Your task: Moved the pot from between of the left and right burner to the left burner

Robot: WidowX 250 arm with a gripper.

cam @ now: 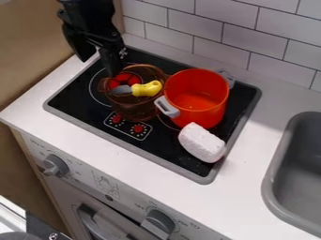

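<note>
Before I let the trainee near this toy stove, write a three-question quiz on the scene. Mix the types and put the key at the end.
1. Multiple choice: what colour is the handle of the grey-bladed toy utensil?
A) blue
B) yellow
C) green

2. True or false: the red pot has two grey handles.

3. Fill in the missing word: in the camera view, the see-through brown pot stands to the ____ of the red pot.

Key: 1 B; 2 true; 3 left
</note>
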